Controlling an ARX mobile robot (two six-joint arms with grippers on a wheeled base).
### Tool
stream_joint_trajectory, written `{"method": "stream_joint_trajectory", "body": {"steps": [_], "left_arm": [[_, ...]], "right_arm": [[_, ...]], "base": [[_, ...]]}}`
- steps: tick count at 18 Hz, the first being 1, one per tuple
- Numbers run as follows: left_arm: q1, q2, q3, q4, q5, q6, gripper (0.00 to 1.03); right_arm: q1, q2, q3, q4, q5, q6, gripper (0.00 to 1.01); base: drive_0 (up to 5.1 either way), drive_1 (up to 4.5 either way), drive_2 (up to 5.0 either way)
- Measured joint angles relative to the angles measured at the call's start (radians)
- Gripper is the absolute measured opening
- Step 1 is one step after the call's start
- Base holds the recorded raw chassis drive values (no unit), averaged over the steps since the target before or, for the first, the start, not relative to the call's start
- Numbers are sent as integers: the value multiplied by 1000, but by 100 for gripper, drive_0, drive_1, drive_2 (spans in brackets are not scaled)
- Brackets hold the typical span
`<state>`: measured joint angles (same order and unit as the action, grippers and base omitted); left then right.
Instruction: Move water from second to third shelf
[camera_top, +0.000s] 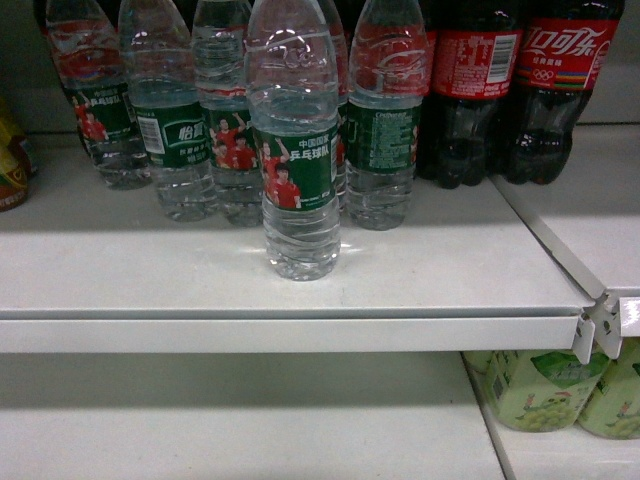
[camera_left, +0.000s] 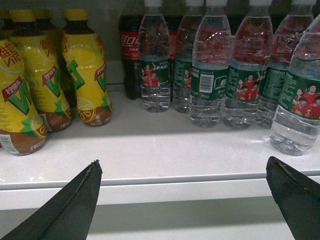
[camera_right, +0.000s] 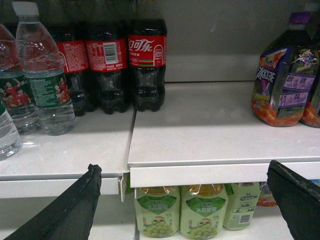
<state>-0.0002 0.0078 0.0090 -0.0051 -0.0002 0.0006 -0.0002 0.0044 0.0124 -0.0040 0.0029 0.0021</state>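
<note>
Yellow-labelled dark tea bottles (camera_left: 85, 70) stand at the far left of the white metal shelf (camera_top: 300, 300), seen from the left wrist. Right of them a row of clear ribbed plastic water bottles with green labels (camera_top: 170, 130) lines the back. One such water bottle (camera_top: 292, 150) stands alone in front of that row, upright near the shelf's front edge, apart from the others. Further right are dark cola bottles with red labels (camera_top: 560, 90). On the adjoining shelf panel sits a purple-labelled drink bottle (camera_right: 285, 75), and pale green grape drink bottles (camera_right: 202, 210) stand on the shelf below. The left gripper (camera_left: 185, 200) and right gripper (camera_right: 185, 205) both hang before the shelf edge, fingers spread wide, holding nothing.
</note>
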Motion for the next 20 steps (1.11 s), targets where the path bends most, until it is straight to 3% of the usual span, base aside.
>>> {"method": "stream_joint_trajectory", "body": {"steps": [13, 14, 15, 18, 20], "left_arm": [[0, 0, 0, 0, 0, 0, 98], [0, 0, 0, 1, 0, 0, 98], [0, 0, 0, 0, 0, 0, 98], [0, 0, 0, 1, 0, 0, 98], [0, 0, 0, 1, 0, 0, 98]], "right_arm": [[0, 2, 2, -17, 1, 6, 98], [-22, 82, 29, -63, -26, 75, 98], [-66, 167, 63, -3, -62, 115, 98], [-125, 302, 168, 149, -131, 133, 98], [-138, 426, 239, 241, -162, 136, 98]], "base": [[0, 0, 0], [0, 0, 0], [0, 0, 0], [0, 0, 0], [0, 0, 0]]}}
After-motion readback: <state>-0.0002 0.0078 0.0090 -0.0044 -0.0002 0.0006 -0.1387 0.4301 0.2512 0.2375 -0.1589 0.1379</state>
